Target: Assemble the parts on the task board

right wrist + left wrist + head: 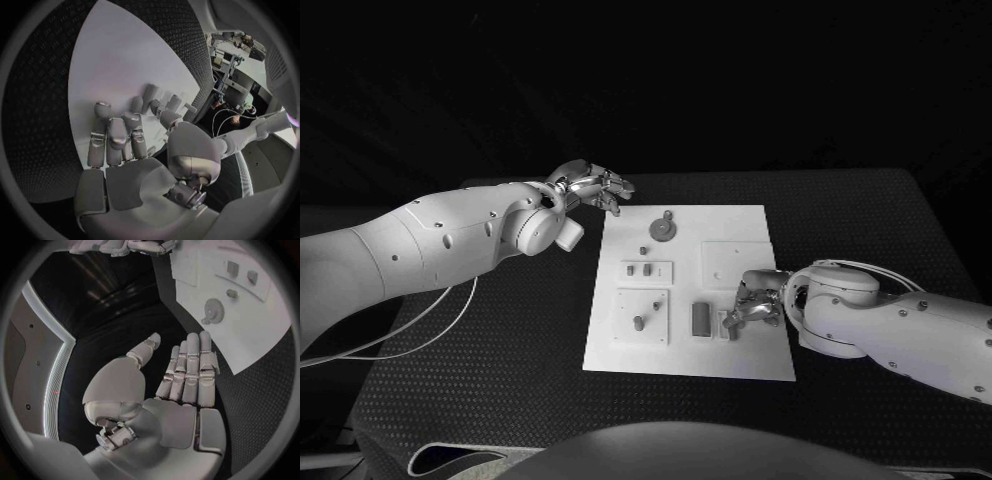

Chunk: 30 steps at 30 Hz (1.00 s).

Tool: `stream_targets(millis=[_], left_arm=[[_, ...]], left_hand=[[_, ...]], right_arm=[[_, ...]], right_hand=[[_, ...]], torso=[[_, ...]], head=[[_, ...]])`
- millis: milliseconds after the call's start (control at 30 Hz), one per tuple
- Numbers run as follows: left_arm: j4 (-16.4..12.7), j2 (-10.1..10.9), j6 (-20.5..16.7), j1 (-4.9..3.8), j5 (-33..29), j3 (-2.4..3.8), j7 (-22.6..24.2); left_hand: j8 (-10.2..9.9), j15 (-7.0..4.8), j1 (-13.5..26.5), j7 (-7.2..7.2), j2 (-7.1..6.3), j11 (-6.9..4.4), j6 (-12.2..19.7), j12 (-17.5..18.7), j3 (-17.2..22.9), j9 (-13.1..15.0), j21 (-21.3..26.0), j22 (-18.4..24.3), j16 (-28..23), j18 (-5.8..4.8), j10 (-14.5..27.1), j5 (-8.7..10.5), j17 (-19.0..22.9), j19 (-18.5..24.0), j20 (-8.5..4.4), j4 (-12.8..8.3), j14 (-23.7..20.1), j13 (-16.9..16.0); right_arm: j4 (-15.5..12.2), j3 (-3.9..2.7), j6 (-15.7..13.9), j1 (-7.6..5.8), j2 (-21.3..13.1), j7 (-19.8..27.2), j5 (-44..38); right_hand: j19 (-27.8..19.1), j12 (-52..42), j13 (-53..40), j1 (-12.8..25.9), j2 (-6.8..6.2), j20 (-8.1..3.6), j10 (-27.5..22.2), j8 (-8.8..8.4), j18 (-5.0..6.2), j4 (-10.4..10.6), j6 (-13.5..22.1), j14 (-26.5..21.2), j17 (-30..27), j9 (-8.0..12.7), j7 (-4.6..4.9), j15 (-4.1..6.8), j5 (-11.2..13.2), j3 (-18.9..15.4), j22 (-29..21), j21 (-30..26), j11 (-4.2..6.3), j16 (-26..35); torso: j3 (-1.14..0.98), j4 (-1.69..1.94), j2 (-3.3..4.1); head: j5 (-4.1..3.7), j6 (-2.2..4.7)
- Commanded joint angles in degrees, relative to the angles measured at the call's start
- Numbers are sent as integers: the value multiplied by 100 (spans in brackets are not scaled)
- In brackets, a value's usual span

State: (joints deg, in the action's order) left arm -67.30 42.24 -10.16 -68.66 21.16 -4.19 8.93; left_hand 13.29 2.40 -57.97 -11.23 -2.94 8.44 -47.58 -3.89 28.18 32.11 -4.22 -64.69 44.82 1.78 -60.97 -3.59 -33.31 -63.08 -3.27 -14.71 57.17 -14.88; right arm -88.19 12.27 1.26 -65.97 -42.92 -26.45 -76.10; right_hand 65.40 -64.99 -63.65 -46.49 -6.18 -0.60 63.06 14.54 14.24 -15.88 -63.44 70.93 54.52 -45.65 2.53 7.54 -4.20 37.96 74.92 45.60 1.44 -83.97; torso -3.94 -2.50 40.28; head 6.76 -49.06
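Right hand [750,300]: we see it low over the near right part of the task board [733,225], fingers curled down beside parts [728,324] lying flat; we cannot tell whether it grips one.
Bar part [700,318]: we see it lying on the board just beside that hand.
Gear part [666,228]: we find it flat at the board's far end.
Left hand [593,185]: we see it beyond the board's far left corner, fingers straight and side by side, holding nothing.
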Motion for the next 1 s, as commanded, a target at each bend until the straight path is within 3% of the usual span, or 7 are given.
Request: stream_targets(millis=[33, 1000], left_arm=[[-15, -1, 69, -7, -30, 3, 34], [-4, 1, 86, -7, -30, 2, 7]], left_hand=[[32, -4, 50, 4, -2, 7, 25, -21, 4, 5, 18, -1, -39, 126, -7, 8, -7, -22, -1, 31, 26, 1], [28, -4, 57, 0, 7, 8, 37, -12, 6, 1, 18, -4, -43, 124, 1, 8, -19, -23, -2, 46, 28, 4]], right_arm=[[130, 96, 293, 107, -73, -267, -460], [155, 90, 257, 48, -277, -243, -201]], right_hand=[[-13, -5, 6, -62, 6, 13, -19, -135, 76, -42, 248, -26, -9, 102, 209, -7, -31, -3, 113, 21, 19, -8], [-29, 17, 20, -15, -132, 43, -48, -172, 76, 85, 280, -108, -131, 111, 228, -23, -33, -37, 103, -11, 0, 33]], torso=[[-1, -2, -1], [1, 2, 2]], head=[[-6, 3], [-40, -4]])
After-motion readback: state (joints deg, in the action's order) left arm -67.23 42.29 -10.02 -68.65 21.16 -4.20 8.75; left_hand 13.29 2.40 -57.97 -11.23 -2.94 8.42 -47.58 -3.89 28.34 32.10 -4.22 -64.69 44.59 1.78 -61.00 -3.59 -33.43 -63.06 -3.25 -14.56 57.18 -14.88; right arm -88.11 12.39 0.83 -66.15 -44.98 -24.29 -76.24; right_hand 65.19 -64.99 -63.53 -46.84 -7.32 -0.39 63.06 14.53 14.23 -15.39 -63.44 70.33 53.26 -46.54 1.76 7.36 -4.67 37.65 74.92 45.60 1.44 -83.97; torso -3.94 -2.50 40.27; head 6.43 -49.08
